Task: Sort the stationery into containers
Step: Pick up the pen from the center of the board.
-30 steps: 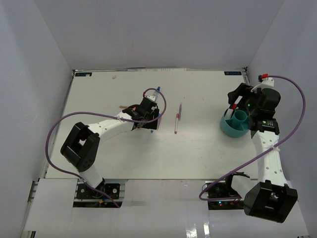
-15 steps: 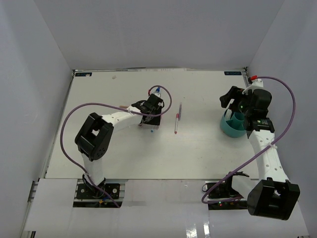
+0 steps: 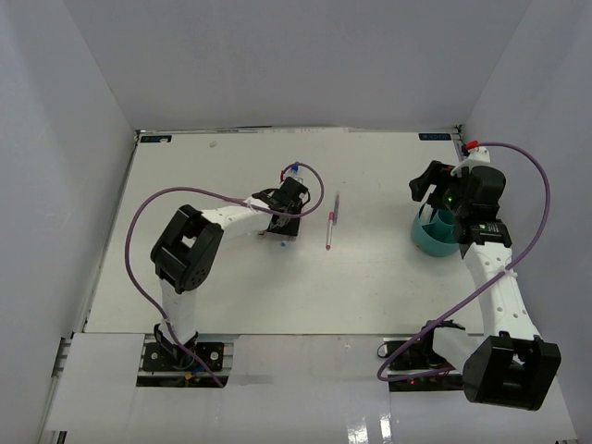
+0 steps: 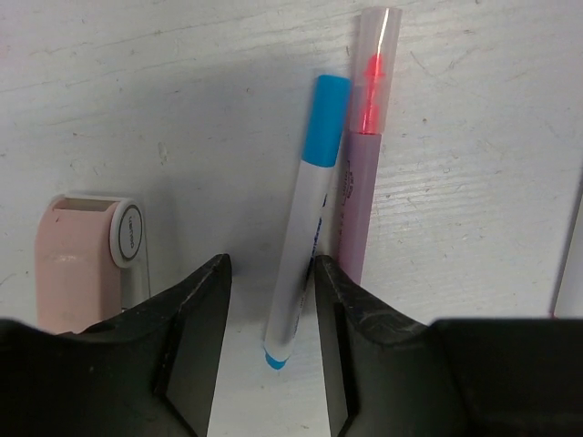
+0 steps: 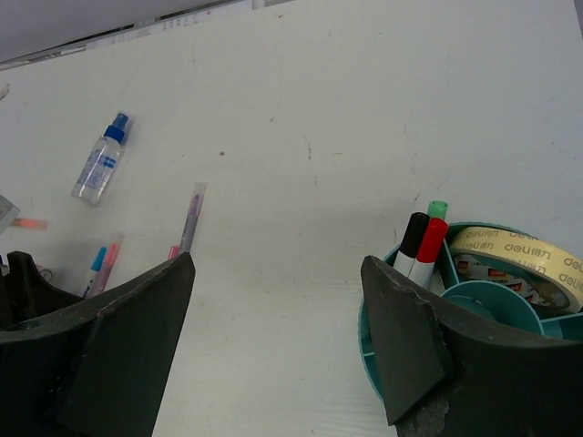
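The white bench (image 3: 388,277) carries everything. The left arm (image 3: 231,213) reaches across its middle, and the left gripper (image 4: 271,261) is down at the surface. Its fingers (image 4: 196,319) stand partly apart, astride the lower end of the blue-capped pen (image 4: 305,228). One finger is close against the pen's side and the other has a clear gap, so the pen lies between them on the bench, not clamped.

The right arm (image 3: 495,277) stretches up the right side. The right gripper (image 5: 278,264) hangs above the bench just beside the teal bowl (image 3: 427,242). Its fingers (image 5: 118,337) are spread wide with nothing between them and touch nothing.

The teal bowl sits near the bench's right edge. The yellowish tape ring (image 5: 524,250) lies in one outer compartment. In the next compartment three pens lean upright together: a black-capped pen (image 5: 412,232), a red-capped pen (image 5: 431,238) and a green-capped pen (image 5: 437,209).

A thin purplish pen (image 3: 331,220) and another red-capped pen lie side by side at mid-bench, well apart from both grippers. The clear bottle (image 5: 100,168) with a blue cap lies on its side beyond the left gripper.

A pink pen (image 4: 360,164) with a clear cap lies alongside the blue-capped pen, touching or nearly so. The pinkish block (image 4: 77,259) rests on the bench just outside the gapped finger.
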